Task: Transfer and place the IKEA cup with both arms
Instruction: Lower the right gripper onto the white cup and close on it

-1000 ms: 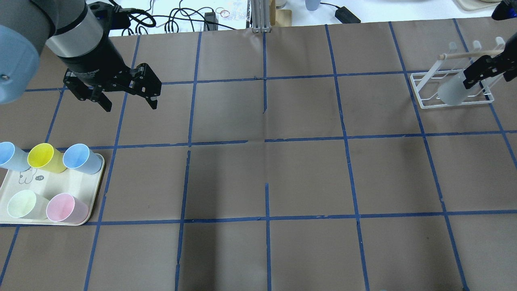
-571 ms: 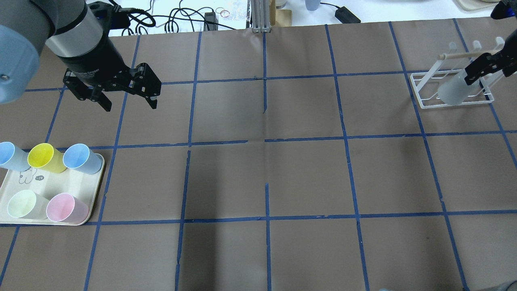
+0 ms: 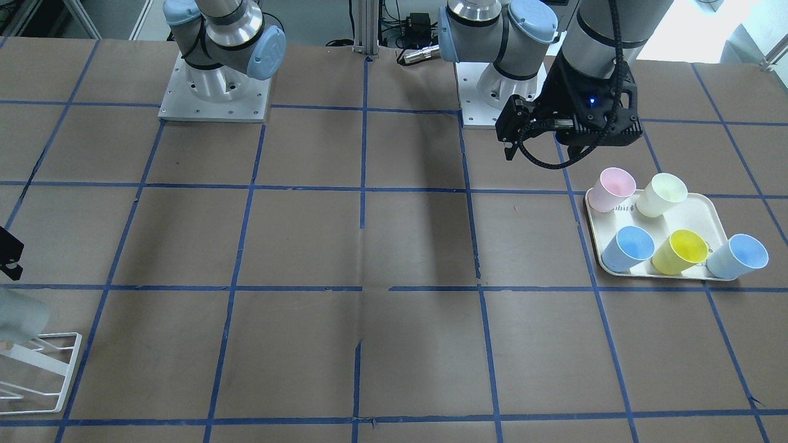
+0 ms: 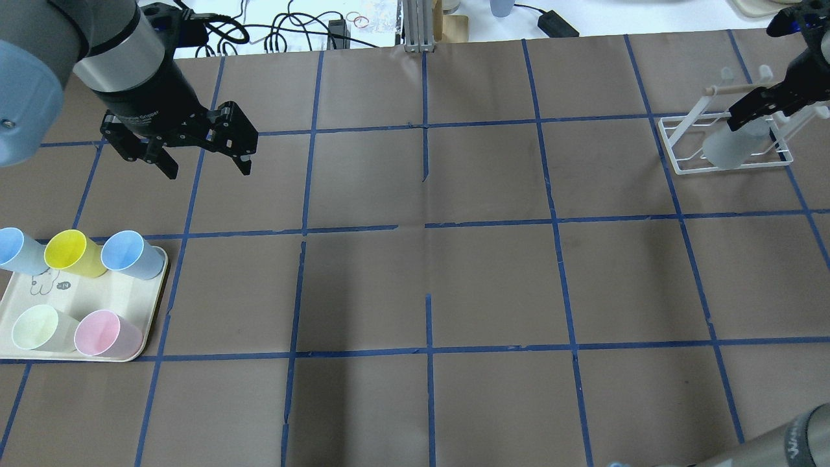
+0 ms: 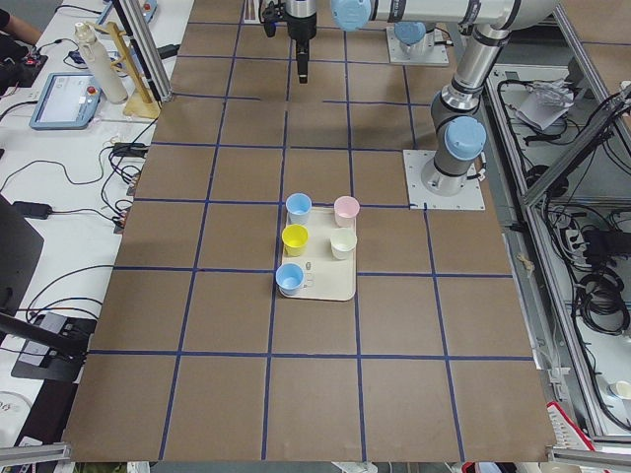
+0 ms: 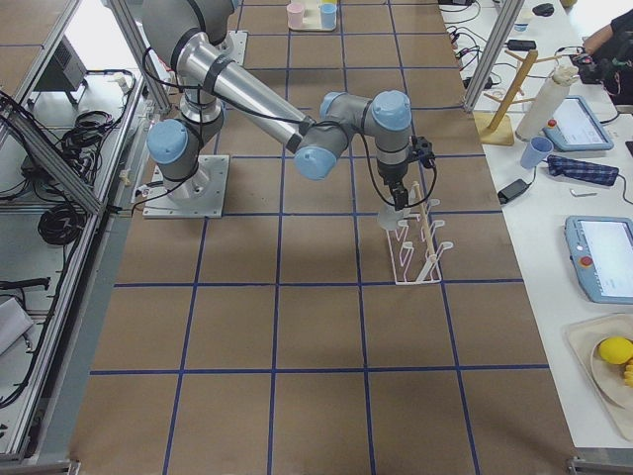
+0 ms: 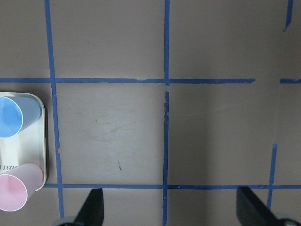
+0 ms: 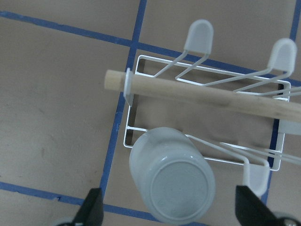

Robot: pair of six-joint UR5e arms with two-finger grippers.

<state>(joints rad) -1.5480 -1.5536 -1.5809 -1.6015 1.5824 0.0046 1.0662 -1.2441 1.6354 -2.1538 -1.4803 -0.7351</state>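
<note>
The IKEA cup (image 4: pixel 725 146), pale grey-white, sits upside down and tilted on a white wire rack (image 4: pixel 677 165) at the far right. My right gripper (image 4: pixel 752 109) hovers just above it, open. In the right wrist view the cup's base (image 8: pixel 172 186) lies between the spread fingertips (image 8: pixel 94 206) without touching them. The cup (image 3: pixel 17 319) and the right gripper (image 3: pixel 8 252) also show at the left edge of the front view. My left gripper (image 4: pixel 209 170) is open and empty, above the table beyond the tray.
A cream tray (image 4: pixel 97 295) at the near left holds two light blue cups (image 4: pixel 130 253), a yellow cup (image 4: pixel 70 251), a pale green cup (image 4: pixel 39 327) and a pink cup (image 4: pixel 104 334). The rack has a wooden dowel (image 8: pixel 202 94) across its top.
My right gripper has come down toward the cup, moving left and farther away in the overhead view. The cup stays on the rack. My left gripper has not moved.
</note>
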